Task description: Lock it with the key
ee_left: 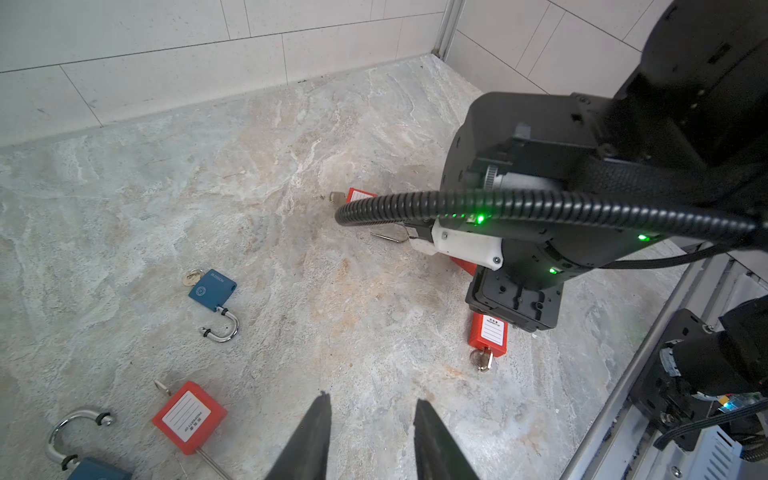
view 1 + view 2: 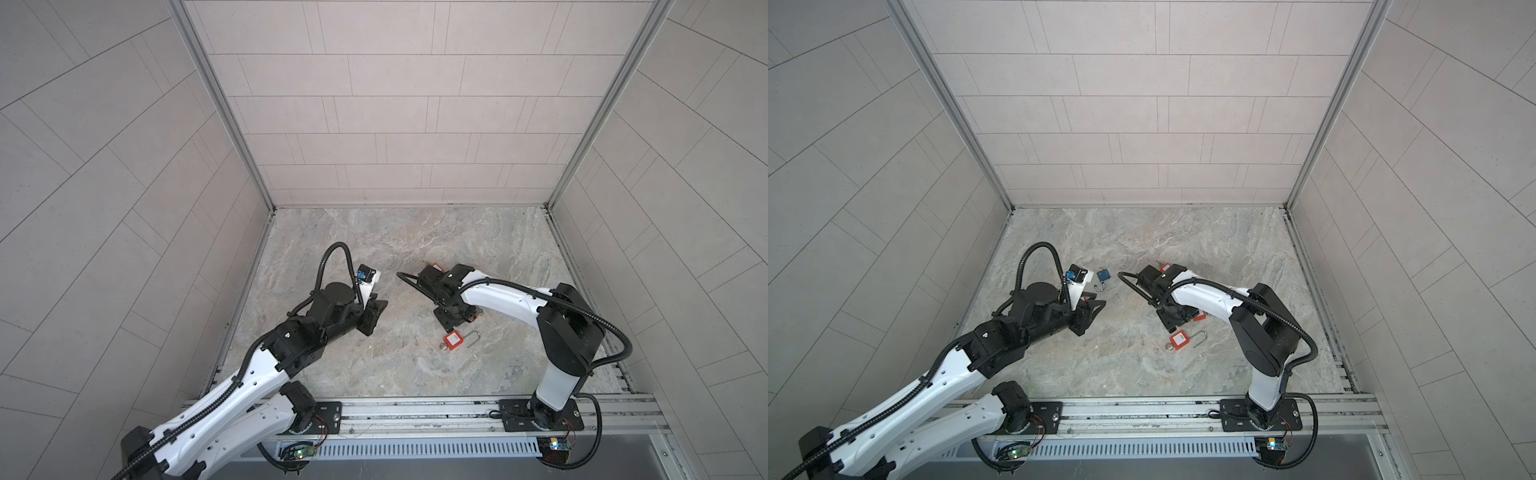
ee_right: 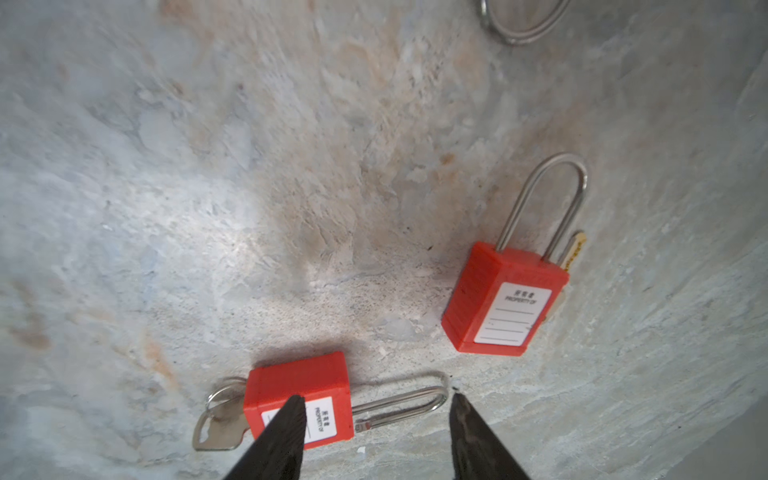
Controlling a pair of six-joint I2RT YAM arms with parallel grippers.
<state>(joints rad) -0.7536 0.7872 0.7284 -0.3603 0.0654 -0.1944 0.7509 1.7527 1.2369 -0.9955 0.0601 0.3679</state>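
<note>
place: robot test cell | evidence: tiled walls (image 2: 395, 104), aluminium frame (image 2: 222, 104), marble-look tabletop (image 2: 374, 365)

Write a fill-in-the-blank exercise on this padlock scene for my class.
The padlock below the right gripper is coloured ___.
A metal ___ sticks out of that padlock.
The left gripper holds nothing; its jaws are ___.
In the left wrist view, the round-shackled padlock is ___.
Missing words: red; key; open; blue.
</note>
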